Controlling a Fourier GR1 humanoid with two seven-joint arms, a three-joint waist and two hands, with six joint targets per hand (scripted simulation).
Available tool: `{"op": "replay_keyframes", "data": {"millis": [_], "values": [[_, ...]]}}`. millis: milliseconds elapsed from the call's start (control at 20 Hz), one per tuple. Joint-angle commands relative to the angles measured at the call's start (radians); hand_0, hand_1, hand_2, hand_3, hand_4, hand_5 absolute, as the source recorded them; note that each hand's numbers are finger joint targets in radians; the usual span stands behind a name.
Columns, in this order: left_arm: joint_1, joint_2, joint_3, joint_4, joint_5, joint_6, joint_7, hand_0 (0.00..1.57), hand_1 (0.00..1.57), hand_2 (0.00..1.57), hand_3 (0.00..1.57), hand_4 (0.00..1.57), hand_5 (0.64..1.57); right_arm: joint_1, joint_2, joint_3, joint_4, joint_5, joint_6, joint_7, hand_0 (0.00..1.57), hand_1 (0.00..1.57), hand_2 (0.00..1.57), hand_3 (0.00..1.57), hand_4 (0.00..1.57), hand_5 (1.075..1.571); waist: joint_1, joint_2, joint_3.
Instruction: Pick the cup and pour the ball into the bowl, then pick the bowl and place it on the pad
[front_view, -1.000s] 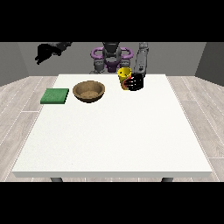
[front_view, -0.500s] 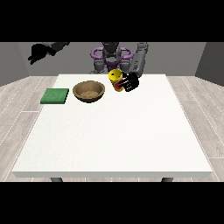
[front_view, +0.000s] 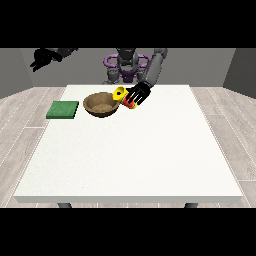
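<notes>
A yellow cup (front_view: 121, 94) with a red patch is tipped on its side, its mouth turned toward the brown bowl (front_view: 101, 105) and right at the bowl's right rim. The hand at the view's right (front_view: 138, 94) has its black fingers curled round the cup and holds it above the table. The ball does not show. A green pad (front_view: 63, 109) lies flat on the table left of the bowl. The hand at the view's left (front_view: 46, 56) hangs raised in the air, beyond the table's far left corner, holding nothing.
The white table (front_view: 130, 155) stretches wide toward the camera in front of the bowl and pad. The robot's torso (front_view: 127, 65) stands behind the far edge.
The hand at the view's right has carried the cup left toward the bowl and tipped it further over. The hand at the view's left has drifted slightly.
</notes>
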Motion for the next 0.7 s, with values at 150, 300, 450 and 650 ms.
{"op": "replay_keyframes", "data": {"millis": [150,300,450,650], "values": [[-0.091,-0.012,-0.182,0.141,-0.280,0.130,0.261,1.54,1.54,1.57,1.57,1.49,1.341,0.017,-0.011,-0.015,0.095,0.006,0.027,-0.061,0.00,0.00,0.36,0.68,0.54,1.566,0.017,-0.053,0.0011],[-0.178,0.002,-0.257,0.215,-0.398,0.134,0.392,1.55,1.55,1.57,1.57,1.39,1.412,0.002,0.017,0.021,0.111,0.044,-0.017,-0.026,0.00,0.00,0.37,0.65,0.54,1.565,0.022,-0.100,0.0012],[-0.241,-0.017,-0.343,0.269,-0.513,0.120,0.485,1.57,1.57,1.57,1.57,1.12,1.521,-0.035,-0.010,-0.001,0.152,0.036,-0.007,-0.031,0.00,0.00,0.38,0.65,0.57,1.567,0.044,-0.083,0.0008],[-0.239,-0.113,-0.459,0.314,-0.652,0.133,0.633,1.56,1.56,1.57,1.57,1.17,1.497,-0.024,0.020,0.001,0.177,0.044,-0.016,-0.100,0.00,0.00,0.33,0.62,0.57,1.566,0.036,-0.070,0.0000]]}}
